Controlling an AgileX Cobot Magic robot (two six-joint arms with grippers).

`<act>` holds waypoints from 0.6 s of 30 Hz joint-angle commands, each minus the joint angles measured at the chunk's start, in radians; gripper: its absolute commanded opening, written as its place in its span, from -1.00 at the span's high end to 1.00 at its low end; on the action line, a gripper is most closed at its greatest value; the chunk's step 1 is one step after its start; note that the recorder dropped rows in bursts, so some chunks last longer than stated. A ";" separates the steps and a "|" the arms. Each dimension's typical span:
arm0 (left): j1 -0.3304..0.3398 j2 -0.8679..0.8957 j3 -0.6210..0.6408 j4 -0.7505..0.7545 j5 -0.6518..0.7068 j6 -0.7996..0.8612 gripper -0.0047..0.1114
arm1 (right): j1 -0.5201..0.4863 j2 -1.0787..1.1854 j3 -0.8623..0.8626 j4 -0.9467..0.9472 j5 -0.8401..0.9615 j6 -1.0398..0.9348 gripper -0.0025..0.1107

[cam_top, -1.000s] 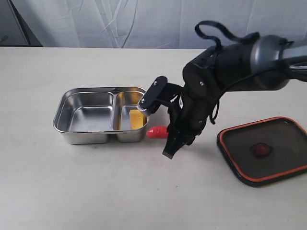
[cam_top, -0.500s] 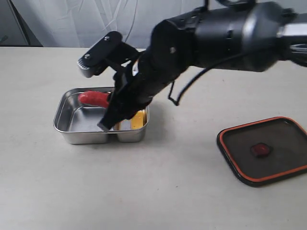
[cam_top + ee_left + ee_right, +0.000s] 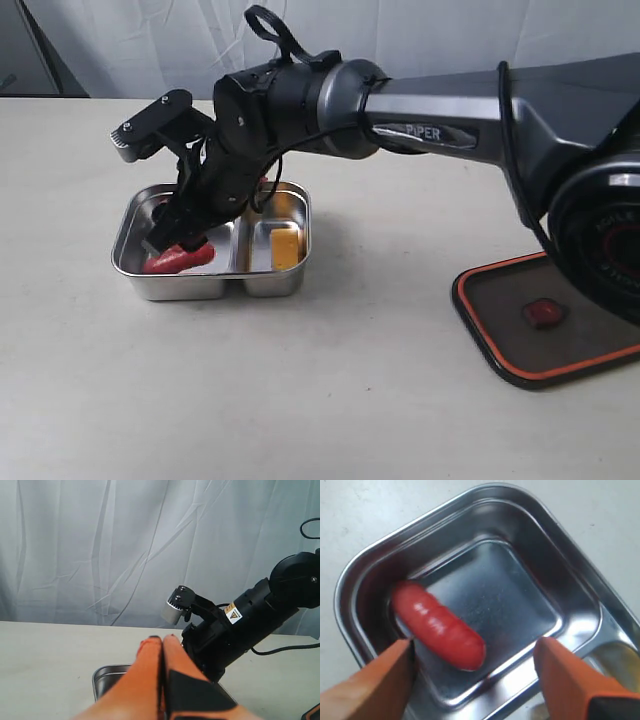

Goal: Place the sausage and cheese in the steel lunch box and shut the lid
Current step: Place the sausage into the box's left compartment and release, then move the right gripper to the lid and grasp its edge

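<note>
Presently on record, item by item.

- Small glossy red toy sausage [image 3: 439,629]: lies loose on the floor of the larger compartment of the shiny two-compartment stainless steel lunch box [image 3: 200,288], close to a corner.
- Blocky yellow-orange toy cheese wedge [image 3: 285,246]: sits in the smaller compartment.
- Dark smoky translucent rectangular lid [image 3: 500,330], orange-rimmed, with a small red tab at its centre: lies flat on the pale table [image 3: 320,400], well apart from the box.
- Orange-fingered right gripper [image 3: 472,652]: spread, one finger on each side of the sausage, pinching nothing. It reaches across the middle, low over the box.
- Orange-fingered left gripper [image 3: 161,647]: pressed together, empty, away from the work.

Hazards, as judged:
- A finger lifting out could clip the sausage or the steel wall. That would flick the toy out or skid the light box across the smooth table.
- The lid lies flat with little edge to pinch, so a grip on it may slip.
- If the box shifts, the lid may land askew. A sausage riding up the corner wall would keep it from seating.

Writing:
- "PIPER" in white on the right arm's grey forearm [image 3: 423,131].
- Small yellow warning sticker [image 3: 231,614] on that arm, too small to read.
- Pale letters on the round joint housing [image 3: 612,240], cut off at the frame edge, possibly ending "LEX".
</note>
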 commanded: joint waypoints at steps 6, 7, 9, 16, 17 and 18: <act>-0.003 -0.005 0.004 0.002 -0.005 -0.001 0.92 | -0.015 -0.111 -0.008 -0.097 0.384 0.095 0.95; -0.003 -0.005 0.004 0.002 -0.005 -0.001 0.92 | -0.017 -0.128 -0.003 -0.121 0.431 0.112 0.95; -0.003 -0.005 0.004 0.002 -0.005 -0.001 0.92 | -0.022 -0.168 0.016 -0.167 0.469 0.150 0.97; -0.002 -0.005 0.004 0.006 -0.005 -0.001 0.92 | -0.024 -0.410 0.274 -0.481 0.481 0.447 0.97; -0.002 -0.005 0.004 0.006 -0.005 -0.001 0.92 | -0.024 -0.436 0.317 -0.512 0.482 0.475 0.97; -0.002 -0.005 0.004 0.011 -0.005 -0.001 0.92 | -0.024 -0.463 0.361 -0.537 0.482 0.505 0.97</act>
